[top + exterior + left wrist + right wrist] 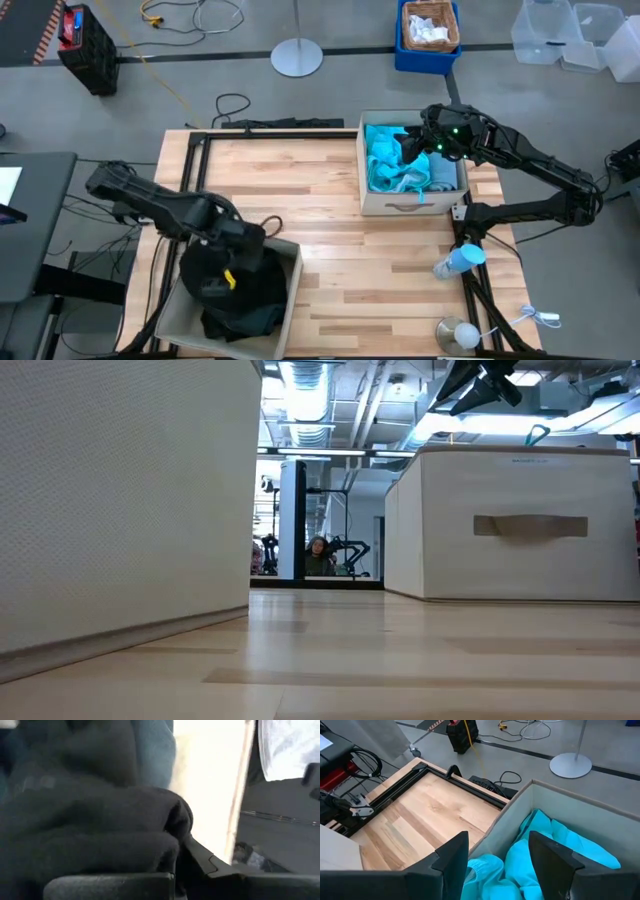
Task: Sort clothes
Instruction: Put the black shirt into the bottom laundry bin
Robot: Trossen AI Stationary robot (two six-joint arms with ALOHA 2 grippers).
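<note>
The right pincer (pixel 415 140) hovers with its fingers (pixel 452 857) spread apart and empty over the bin (pixel 412 205) at the far right of the bench (pixel 330 250), just above the turquoise garment (pixel 385 160) that lies crumpled inside it beside a pale blue piece (pixel 440 172). The left pincer (pixel 222 262) is sunk into the near-left bin (pixel 290 285), pressed among the black garment (pixel 235 290) and other dark cloth; it is clenched.
</note>
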